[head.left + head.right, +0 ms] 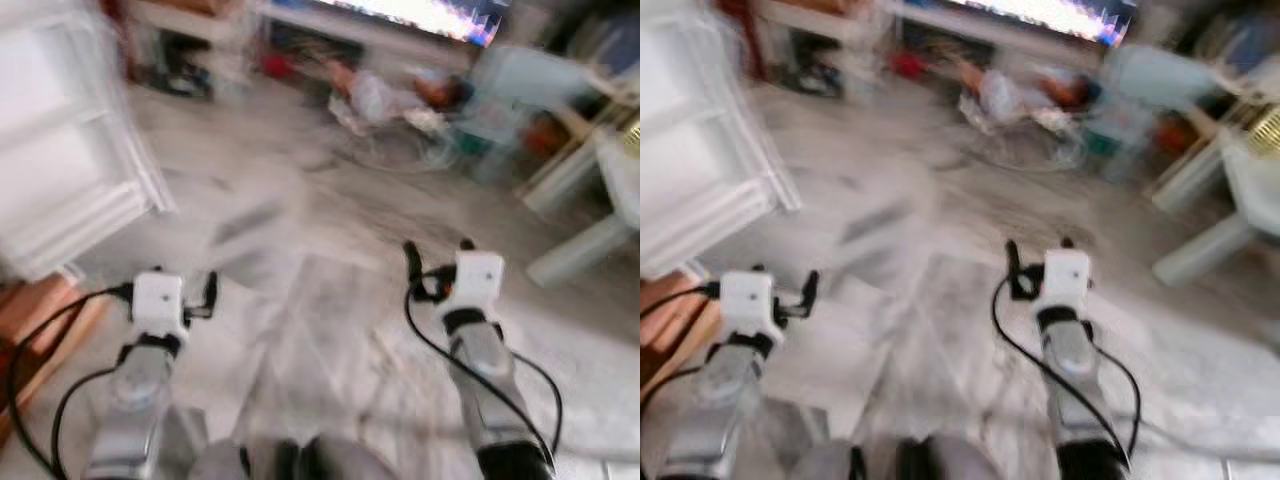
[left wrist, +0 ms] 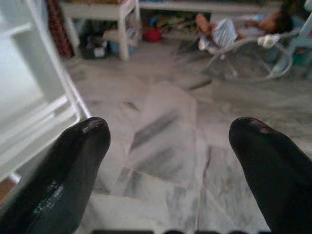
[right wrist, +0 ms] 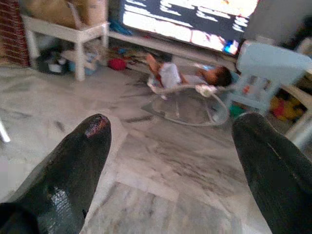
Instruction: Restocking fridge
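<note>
Looks like walking phase, head views blurry. Left gripper & right gripper both spread, empty. Next imo: face the fridge, find stock.

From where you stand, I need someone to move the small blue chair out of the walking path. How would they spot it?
Start at the bright TV screen along the far wall and drop to the marble floor before it. A person lies there in a bouncer seat; the small blue chair stands just beside that, toward the robot's right. It is the only pale blue furniture among white pieces.
</note>
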